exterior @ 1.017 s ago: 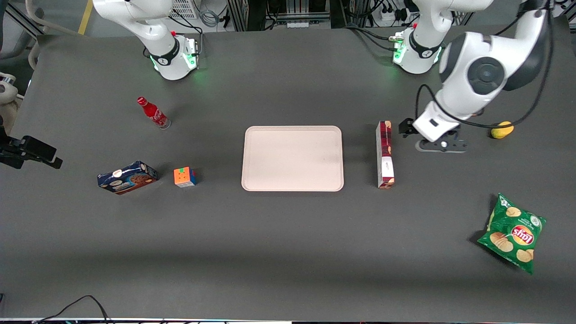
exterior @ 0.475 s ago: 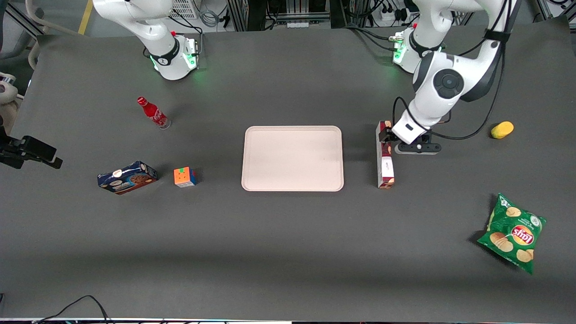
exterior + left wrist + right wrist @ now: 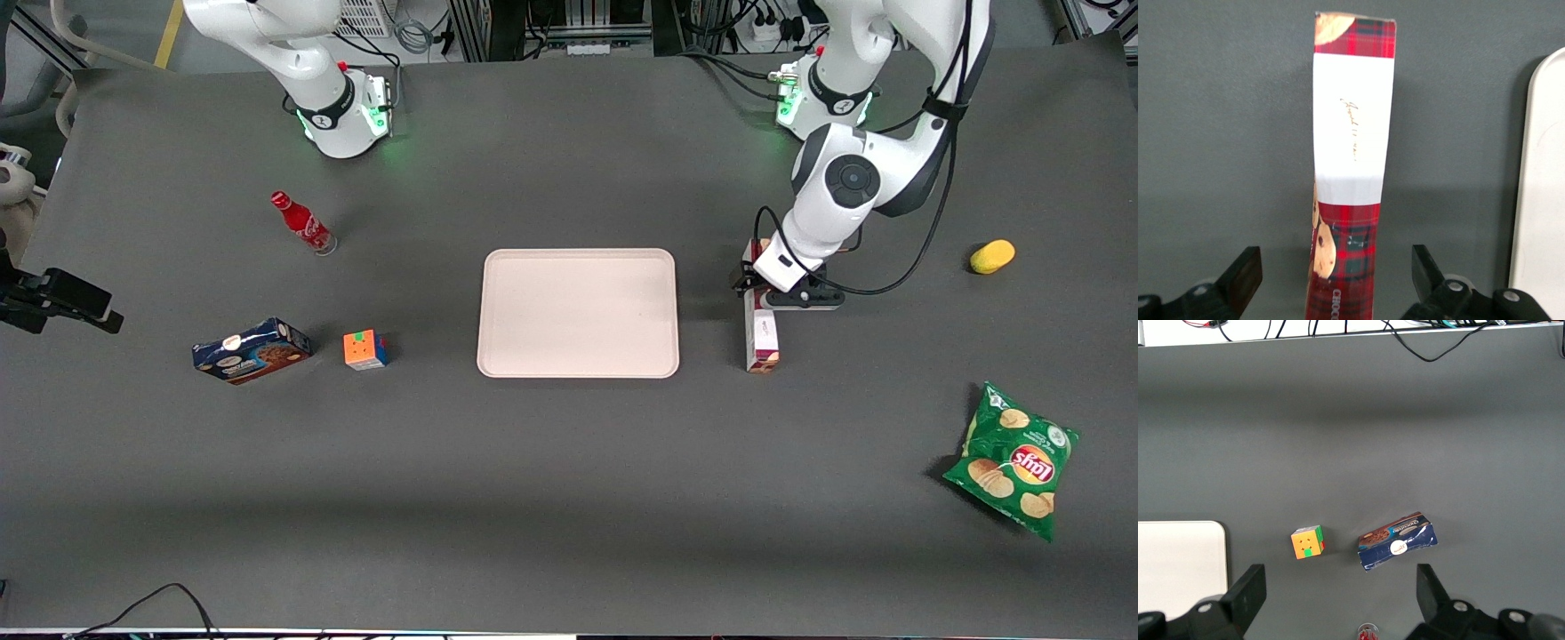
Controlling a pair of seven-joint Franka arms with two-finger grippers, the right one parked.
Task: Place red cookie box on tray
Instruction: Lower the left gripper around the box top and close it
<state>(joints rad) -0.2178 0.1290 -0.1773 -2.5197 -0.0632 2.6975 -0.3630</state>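
Red cookie box (image 3: 1350, 173) lies beside the tray (image 3: 578, 313), long axis parallel to the tray's side edge, between the spread fingers of the hand (image 3: 1335, 280).

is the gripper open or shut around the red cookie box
Open: the gripper straddles the red cookie box, jaws apart with gaps on both sides. Box lies on the table beside the tray.
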